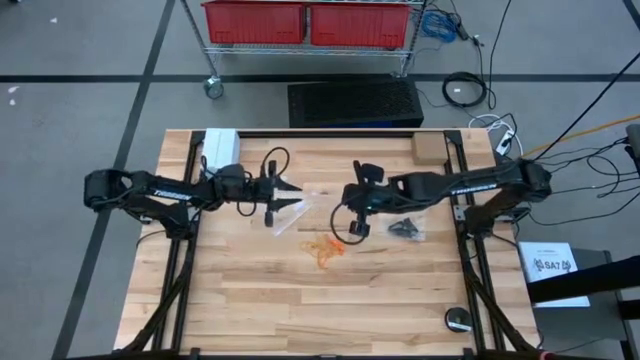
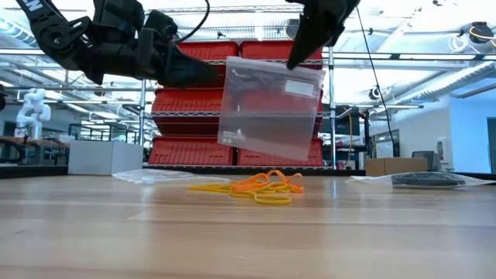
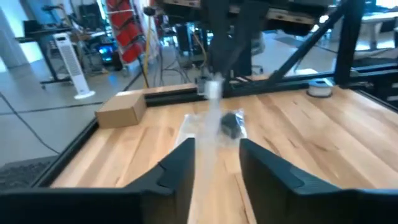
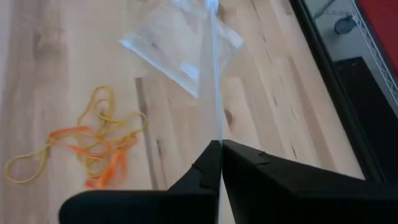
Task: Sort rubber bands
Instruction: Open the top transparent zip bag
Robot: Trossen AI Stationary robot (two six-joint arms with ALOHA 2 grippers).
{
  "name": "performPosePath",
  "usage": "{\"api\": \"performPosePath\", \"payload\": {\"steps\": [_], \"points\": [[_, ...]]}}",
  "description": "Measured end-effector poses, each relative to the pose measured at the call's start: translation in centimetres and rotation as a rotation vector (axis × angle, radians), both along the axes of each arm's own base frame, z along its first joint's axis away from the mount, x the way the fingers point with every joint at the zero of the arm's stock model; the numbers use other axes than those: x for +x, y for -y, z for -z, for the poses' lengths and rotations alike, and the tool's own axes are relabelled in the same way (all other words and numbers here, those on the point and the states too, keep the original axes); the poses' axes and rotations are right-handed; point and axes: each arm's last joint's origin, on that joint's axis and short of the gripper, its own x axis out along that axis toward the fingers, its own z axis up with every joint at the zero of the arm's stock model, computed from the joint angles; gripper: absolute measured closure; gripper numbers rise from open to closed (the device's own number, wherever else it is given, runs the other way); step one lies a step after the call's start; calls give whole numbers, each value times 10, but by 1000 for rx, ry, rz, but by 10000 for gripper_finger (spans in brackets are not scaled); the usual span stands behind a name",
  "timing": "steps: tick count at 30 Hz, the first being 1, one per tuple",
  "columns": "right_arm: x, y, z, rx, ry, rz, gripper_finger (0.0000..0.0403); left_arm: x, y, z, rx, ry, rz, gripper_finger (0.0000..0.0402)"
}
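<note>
Rubber bands [image 2: 252, 188], orange and yellowish, lie tangled on the wooden table [image 1: 250, 300] near its middle, beneath a clear plastic bag [image 2: 267, 108] hanging in the air. How many loops there are cannot be made out. The right gripper [image 4: 219, 149] pinches the bag's top edge, fingers closed on it, above the pile. The left gripper [image 3: 214, 155] stands spread at the bag's other side, not gripping. Farther off lie another bag holding dark bands [image 1: 405, 228] and a cardboard box [image 3: 121, 111].

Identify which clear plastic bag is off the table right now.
The clear bag hanging above the rubber bands, pinched by the right gripper. The other bags lie flat on the table.
</note>
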Motion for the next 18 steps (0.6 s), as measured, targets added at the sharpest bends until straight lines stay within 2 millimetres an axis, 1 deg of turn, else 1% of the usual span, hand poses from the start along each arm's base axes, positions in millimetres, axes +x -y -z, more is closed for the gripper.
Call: {"api": "performPosePath", "payload": {"steps": [4,12,15,18], "points": [[0,-5,-1,5,11,-18,403,4,4,-6,-21,15,-1,246],[1,-6,0,4,14,-22,403,14,16,-16,-22,13,55,244],[1,-6,-1,1,16,-25,403,17,16,-19,-22,6,25,248],[2,-6,-1,1,26,-27,403,17,15,-19,-23,-8,7,266]]}}
